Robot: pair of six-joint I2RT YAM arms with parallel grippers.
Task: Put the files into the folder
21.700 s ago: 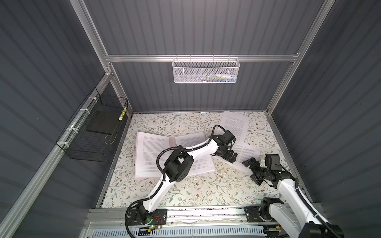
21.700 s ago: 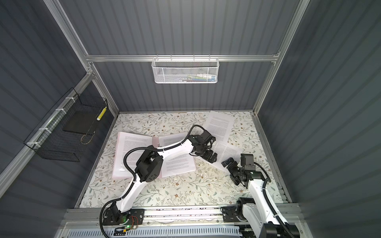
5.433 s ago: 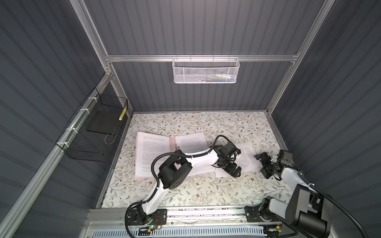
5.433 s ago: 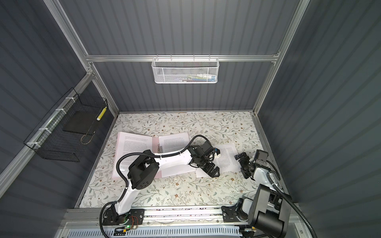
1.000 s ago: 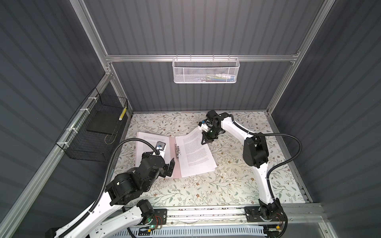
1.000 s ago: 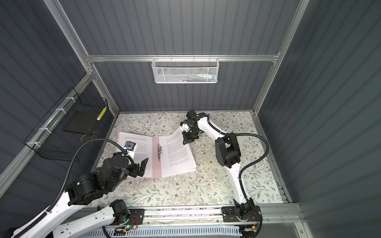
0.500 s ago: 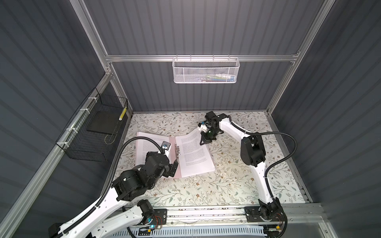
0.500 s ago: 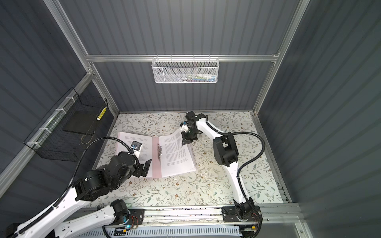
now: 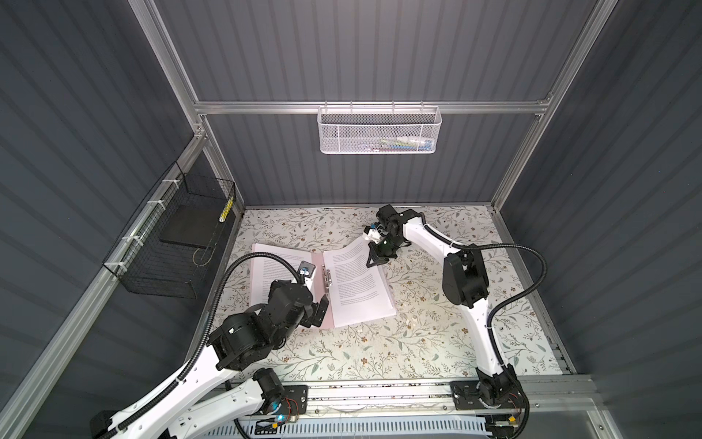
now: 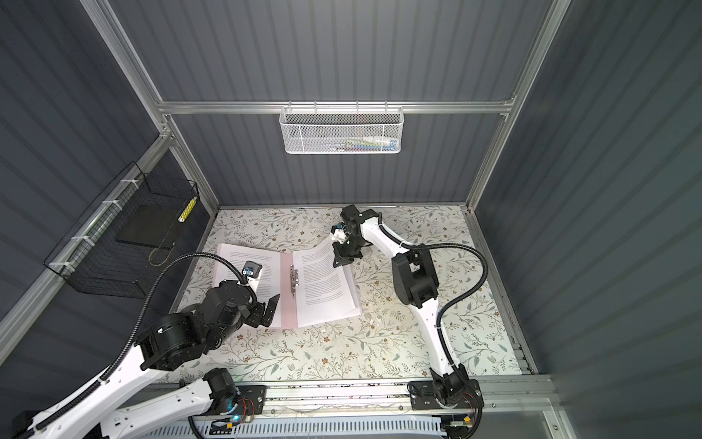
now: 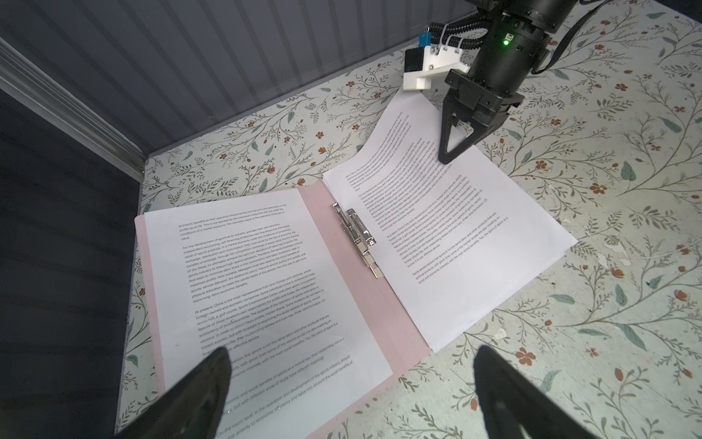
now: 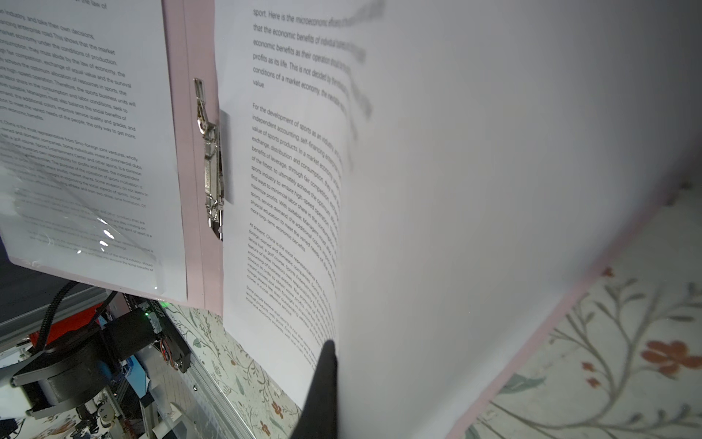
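Note:
The pale pink folder (image 9: 329, 316) (image 10: 288, 315) (image 11: 323, 228) (image 12: 193, 190) lies open on the floral table, its silver clip (image 11: 359, 237) (image 12: 211, 163) by the spine. One printed sheet (image 9: 273, 266) (image 11: 247, 273) rests on its left half. A stack of files (image 9: 357, 285) (image 10: 323, 289) (image 11: 456, 235) rests on the right half. My right gripper (image 9: 370, 264) (image 10: 336, 264) (image 11: 444, 157) (image 12: 332, 353) is shut on the top sheet's far edge, which curls upward. My left gripper (image 9: 317, 317) (image 10: 267, 311) (image 11: 351, 357) hovers open over the folder's near edge, holding nothing.
A black wire basket (image 9: 171, 243) with a flat black slab hangs on the left wall. On the back wall hangs a white mesh basket (image 9: 380, 131). Small white scraps (image 9: 410, 323) lie right of the folder. Aluminium rails edge the table.
My right gripper has drifted slightly nearer and leftward with the lifted sheet edge. The left arm has eased a little to the right; its gripper stays open.

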